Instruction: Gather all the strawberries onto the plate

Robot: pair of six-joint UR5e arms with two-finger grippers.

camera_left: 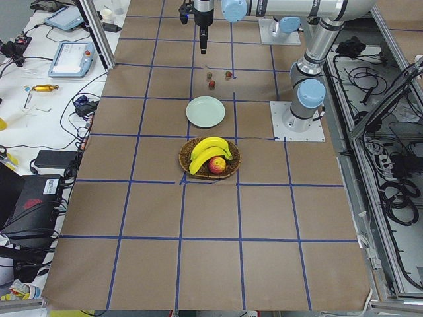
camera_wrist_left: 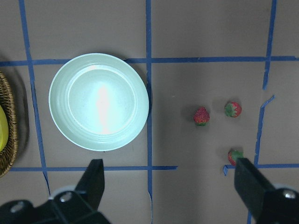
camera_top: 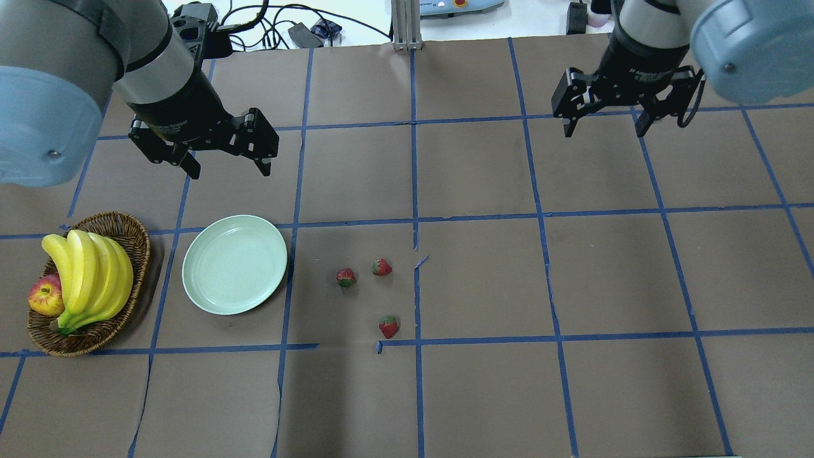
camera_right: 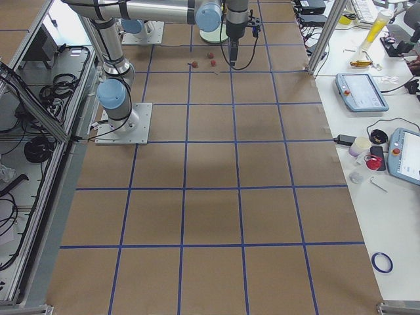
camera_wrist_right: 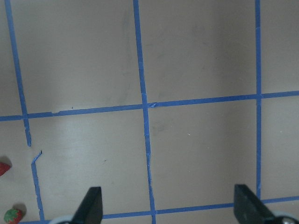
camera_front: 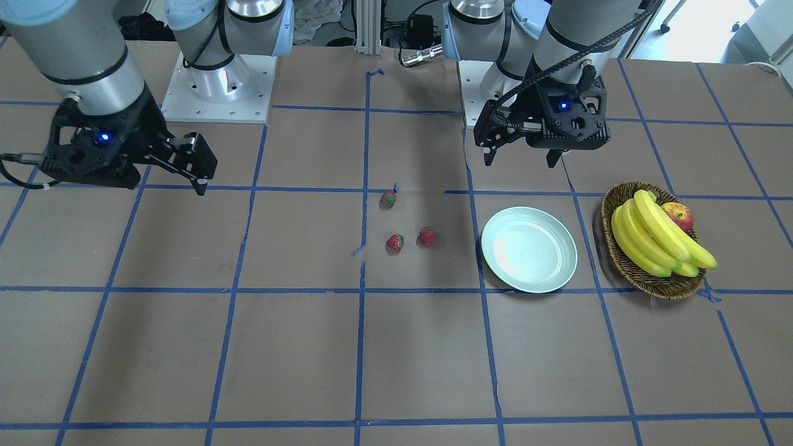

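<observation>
Three small red strawberries (camera_top: 346, 277) lie loose near the pale mint-green round plate (camera_top: 235, 264).
I read left gripper (camera_top: 229, 170) and right gripper (camera_top: 604, 132) spread wide, empty; brown wicker basket (camera_top: 137, 235) of yellow bananas (camera_top: 89, 273) flanks plate.

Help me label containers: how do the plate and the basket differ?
The plate is smooth, pale mint green and empty; the wicker basket is brown, woven and holds bananas and an apple. The plate lies nearer the strawberries than the basket does. Both are round.

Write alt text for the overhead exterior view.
Three strawberries lie on the brown table beside an empty mint-green plate; a basket with bananas and an apple sits at far left. The left tool and right tool hover open above, holding nothing.
</observation>
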